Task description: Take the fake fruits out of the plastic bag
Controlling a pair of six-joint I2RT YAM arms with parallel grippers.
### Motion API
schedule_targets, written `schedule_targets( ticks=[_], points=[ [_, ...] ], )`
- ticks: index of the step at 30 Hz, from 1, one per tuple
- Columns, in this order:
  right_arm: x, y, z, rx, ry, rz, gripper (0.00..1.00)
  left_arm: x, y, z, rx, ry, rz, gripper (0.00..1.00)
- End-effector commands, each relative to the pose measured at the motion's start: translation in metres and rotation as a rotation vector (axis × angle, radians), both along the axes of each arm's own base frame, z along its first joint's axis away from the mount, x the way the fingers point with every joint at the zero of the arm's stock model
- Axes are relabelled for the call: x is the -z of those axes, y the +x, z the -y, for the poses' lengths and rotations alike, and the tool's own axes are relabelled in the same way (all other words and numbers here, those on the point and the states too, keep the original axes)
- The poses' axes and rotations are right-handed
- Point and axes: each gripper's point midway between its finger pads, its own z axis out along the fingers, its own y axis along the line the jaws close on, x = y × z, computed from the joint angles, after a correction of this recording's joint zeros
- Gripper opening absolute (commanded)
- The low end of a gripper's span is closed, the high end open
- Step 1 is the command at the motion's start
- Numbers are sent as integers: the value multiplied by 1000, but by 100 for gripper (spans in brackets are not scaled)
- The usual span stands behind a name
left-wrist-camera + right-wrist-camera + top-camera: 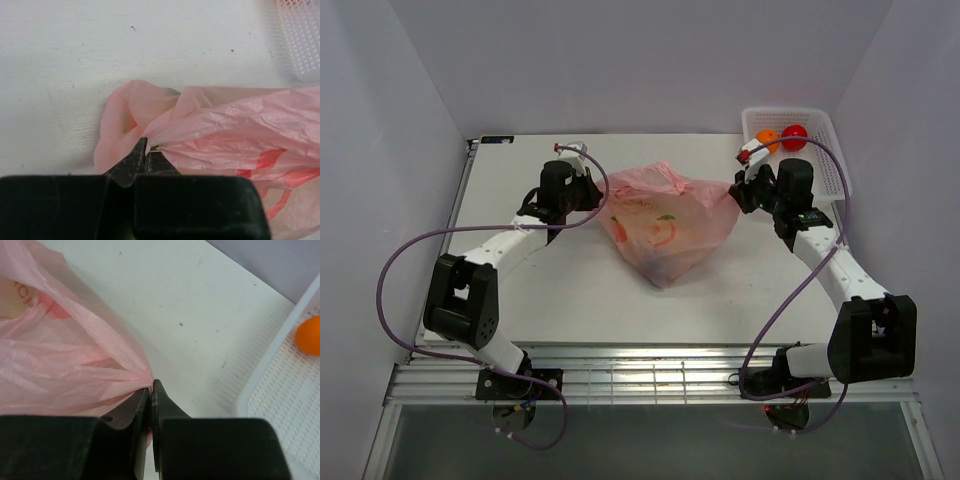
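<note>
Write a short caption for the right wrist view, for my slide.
Right gripper, jaws shut on the pink plastic bag; white basket with an orange fruit at right.

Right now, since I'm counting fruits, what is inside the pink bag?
Through the plastic bag only its printed pattern shows; any contents are hidden. The orange fruit and red fruit lie in the white basket.
</note>
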Motion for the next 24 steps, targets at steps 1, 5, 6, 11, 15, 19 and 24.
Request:
schedule_targets(
  ticks=[1, 5, 6, 11, 15, 19, 24],
  points=[
    [-26, -13, -26, -131, 119, 44, 8, -30, 1, -9, -26, -34, 46, 0],
    [-38, -22, -40, -213, 179, 63, 8, -36, -5, 2, 72, -23, 67, 0],
    [-43, -23, -42, -230, 187, 72, 8, -40, -8, 7, 114, -21, 73, 19],
    [-60, -34, -60, -375, 218, 78, 8, -66, -28, 26, 287, 6, 139, 98],
    [-77, -43, -68, -455, 239, 107, 8, -96, -32, 42, 334, 118, 278, 98],
    [-84, -52, -72, -511, 243, 128, 8, -118, -28, 68, 354, 206, 382, 98],
    [-86, -58, -73, -541, 232, 136, 8, -136, 5, 73, 284, 215, 414, 98]
  ],
)
